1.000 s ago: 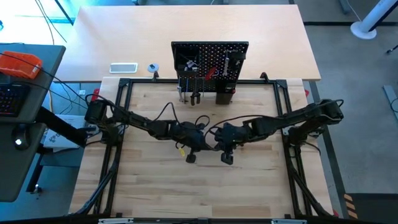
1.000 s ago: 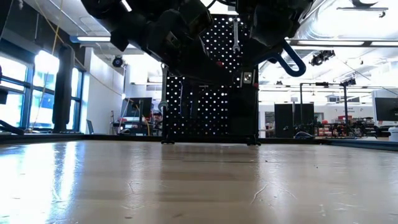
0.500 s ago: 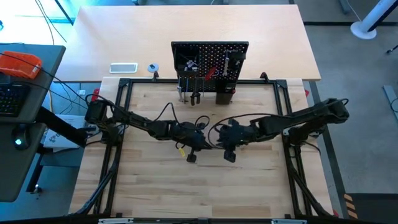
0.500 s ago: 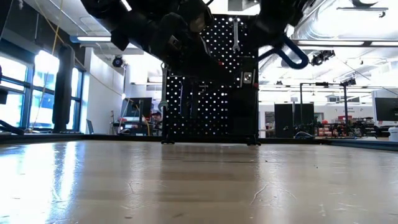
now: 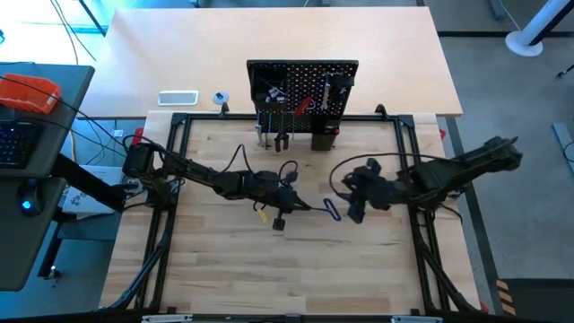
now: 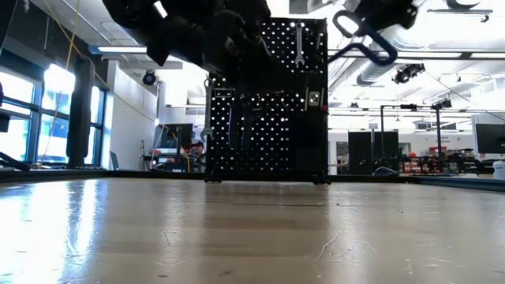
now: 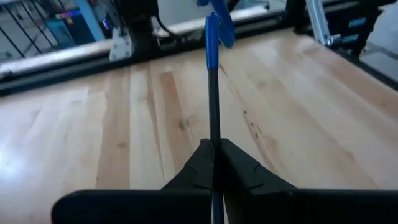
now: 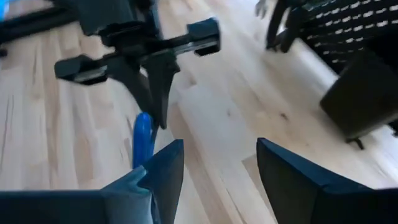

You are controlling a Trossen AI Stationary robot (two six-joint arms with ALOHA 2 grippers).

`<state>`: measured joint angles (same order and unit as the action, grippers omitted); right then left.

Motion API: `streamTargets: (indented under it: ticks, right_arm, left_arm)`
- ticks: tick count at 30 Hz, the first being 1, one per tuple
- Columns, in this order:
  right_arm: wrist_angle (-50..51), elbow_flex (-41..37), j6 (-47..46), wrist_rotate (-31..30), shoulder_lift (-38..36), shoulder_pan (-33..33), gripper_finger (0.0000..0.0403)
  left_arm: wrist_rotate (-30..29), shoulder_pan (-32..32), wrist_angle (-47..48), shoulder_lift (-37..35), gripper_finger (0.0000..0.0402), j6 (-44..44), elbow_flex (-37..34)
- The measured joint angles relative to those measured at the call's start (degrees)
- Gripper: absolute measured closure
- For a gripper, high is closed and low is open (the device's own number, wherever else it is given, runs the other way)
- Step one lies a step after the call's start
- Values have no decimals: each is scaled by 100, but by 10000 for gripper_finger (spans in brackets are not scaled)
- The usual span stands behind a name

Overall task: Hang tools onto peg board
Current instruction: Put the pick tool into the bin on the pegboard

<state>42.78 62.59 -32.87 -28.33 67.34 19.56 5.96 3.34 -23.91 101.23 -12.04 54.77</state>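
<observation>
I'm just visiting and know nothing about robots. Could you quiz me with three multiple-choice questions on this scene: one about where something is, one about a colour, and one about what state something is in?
1. Where does the peg board stand?
A. At the far edge of the wooden table
B. Flat in the table's middle
C. On the floor

2. What colour is the handle of the T hex key?
A. Red
B. Blue
C. Yellow

3. How are the two grippers?
A. Both open
B. Left open, right shut
C. Left shut on the key, right open

Answers:
1 A: the high view shows it upright at the table's far side.
2 B: the left wrist view shows a blue handle on a dark shaft.
3 C: the left gripper pinches the shaft, while the right gripper shows a wide gap between its fingers.
</observation>
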Motion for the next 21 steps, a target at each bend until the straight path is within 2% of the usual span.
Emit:
streamTargets:
  ticks: [6,11,15,21]
  right_arm:
    - [211,-102,-637,-1221,-377,787,206]
    - [-93,-524,-1222,-2403,-598,1453,206]
    - [-1194,-1116,-996,-2790,-607,1676,206]
    - [-3547,-1992,426,-2934,-602,1512,206]
  left_arm:
    - [-143,-229,-921,4,401,110,-350]
    - [-152,-422,-2328,4,402,346,-713]
    - [-105,-530,-2977,4,402,427,-814]
    - [253,-645,-3271,4,402,612,-813]
